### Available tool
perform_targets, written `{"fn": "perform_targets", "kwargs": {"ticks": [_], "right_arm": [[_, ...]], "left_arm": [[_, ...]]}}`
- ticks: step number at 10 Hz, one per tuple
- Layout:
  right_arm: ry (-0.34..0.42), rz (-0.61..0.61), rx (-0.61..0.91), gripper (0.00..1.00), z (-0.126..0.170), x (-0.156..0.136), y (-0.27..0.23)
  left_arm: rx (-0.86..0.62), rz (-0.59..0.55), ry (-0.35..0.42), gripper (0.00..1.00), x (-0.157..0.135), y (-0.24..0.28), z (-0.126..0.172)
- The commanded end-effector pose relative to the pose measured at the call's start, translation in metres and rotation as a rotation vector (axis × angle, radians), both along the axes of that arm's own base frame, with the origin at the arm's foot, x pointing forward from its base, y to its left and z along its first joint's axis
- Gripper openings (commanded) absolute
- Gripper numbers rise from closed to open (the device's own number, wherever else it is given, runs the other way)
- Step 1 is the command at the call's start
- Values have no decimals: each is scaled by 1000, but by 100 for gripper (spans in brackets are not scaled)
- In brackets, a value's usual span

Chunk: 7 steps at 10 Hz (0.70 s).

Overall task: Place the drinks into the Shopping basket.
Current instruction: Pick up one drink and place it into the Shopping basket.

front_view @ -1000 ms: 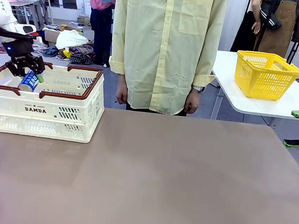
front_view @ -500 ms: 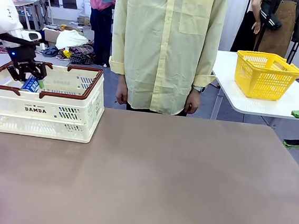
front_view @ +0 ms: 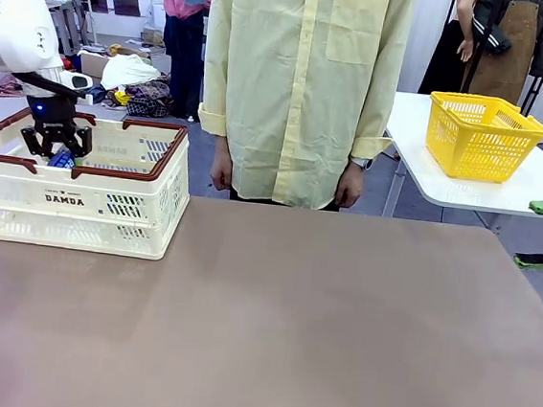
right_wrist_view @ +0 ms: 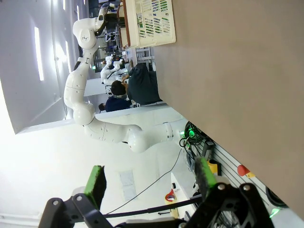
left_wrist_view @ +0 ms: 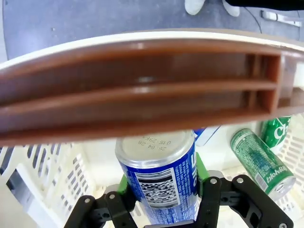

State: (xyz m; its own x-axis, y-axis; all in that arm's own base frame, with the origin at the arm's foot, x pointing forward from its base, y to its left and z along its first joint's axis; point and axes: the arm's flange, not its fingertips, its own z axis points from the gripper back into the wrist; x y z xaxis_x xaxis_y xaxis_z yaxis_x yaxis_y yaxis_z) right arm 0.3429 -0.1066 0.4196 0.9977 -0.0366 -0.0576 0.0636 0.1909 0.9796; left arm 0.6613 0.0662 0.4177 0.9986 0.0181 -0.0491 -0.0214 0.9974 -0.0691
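The blue can (left_wrist_view: 159,178), rigid, slick and light, sits clamped mid-body in your left tool (left_wrist_view: 161,199), inside the Shopping basket (front_view: 108,202) at the desk's 10 o'clock. A green can (left_wrist_view: 261,159) lies inside. Your right tool (right_wrist_view: 149,183) stands released.

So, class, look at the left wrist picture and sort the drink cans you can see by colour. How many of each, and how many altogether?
Blue cans: 1, the blue can held in the left gripper
Green cans: 2, one green can lying on the basket floor, another green can behind it at the basket's edge
Total: 3 cans
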Motion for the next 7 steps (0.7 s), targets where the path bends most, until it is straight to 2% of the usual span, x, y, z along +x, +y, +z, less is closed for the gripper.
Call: {"fn": "perform_targets", "kwargs": {"ticks": [1,3,4,5,6,7], "right_arm": [[3,13,-9,100,3,0,-2],[3,13,-9,100,3,0,-2],[3,13,-9,100,3,0,-2],[3,13,-9,100,3,0,-2],[3,13,-9,100,3,0,-2],[3,13,-9,100,3,0,-2]], "left_arm": [[44,21,-2,0,-4,-4,5],[54,19,-1,0,-4,-5,4],[51,15,10,11,-3,-5,3],[47,15,23,68,-3,-4,3],[45,15,21,100,-3,-3,3],[44,14,24,100,-3,-3,3]]}}
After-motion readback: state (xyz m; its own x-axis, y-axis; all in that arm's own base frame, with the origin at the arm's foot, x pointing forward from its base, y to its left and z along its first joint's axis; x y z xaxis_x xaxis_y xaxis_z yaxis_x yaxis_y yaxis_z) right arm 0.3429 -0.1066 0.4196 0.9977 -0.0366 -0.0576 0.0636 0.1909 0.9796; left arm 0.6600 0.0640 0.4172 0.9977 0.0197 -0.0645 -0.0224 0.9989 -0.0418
